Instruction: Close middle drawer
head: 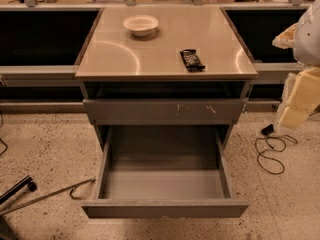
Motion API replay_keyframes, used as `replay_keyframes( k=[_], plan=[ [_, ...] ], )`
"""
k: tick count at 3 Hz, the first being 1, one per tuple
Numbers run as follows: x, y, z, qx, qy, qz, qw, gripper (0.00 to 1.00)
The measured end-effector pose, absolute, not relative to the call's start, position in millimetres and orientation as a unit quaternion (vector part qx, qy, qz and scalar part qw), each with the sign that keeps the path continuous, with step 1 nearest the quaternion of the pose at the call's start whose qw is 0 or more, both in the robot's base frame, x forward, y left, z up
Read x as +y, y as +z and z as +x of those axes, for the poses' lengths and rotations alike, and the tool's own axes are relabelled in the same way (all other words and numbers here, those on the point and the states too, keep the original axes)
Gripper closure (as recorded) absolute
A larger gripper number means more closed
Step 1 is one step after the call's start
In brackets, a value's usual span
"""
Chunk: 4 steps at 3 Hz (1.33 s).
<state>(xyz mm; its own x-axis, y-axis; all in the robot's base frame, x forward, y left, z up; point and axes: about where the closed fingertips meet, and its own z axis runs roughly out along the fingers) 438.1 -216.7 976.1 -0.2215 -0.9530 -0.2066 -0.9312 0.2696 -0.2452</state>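
The middle drawer (165,208) is pulled far out toward me from the grey cabinet. Its plain front panel is nearest the camera and its bare grey interior (162,183) holds nothing. Above it, the drawer front with small white scratch marks (162,111) stands a little out from the cabinet. My arm (300,96) is at the right edge of the view, beside the cabinet. My gripper (286,36) is up well above the level of the cabinet top, well to the right of the open drawer and above it, touching nothing.
On the cabinet top (115,54) lie a white bowl (141,24) and a dark snack packet (192,59). A black cable (270,151) loops on the speckled floor at the right. Thin metal rods (45,194) lie on the floor at the left.
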Motion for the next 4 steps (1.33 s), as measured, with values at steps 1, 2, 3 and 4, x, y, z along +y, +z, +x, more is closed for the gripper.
replay_keyframes(
  k=[1, 2, 3, 4],
  plan=[
    [-216.3, 976.5, 438.2, 0.780, -0.035, -0.603, 0.162, 0.00],
    [-210.5, 943.0, 436.8, 0.778, -0.008, -0.602, 0.178, 0.00],
    [-187.1, 865.4, 434.4, 0.759, 0.056, -0.616, 0.202, 0.00],
    [-154.0, 800.1, 433.9, 0.725, 0.121, -0.636, 0.236, 0.00]
  ],
)
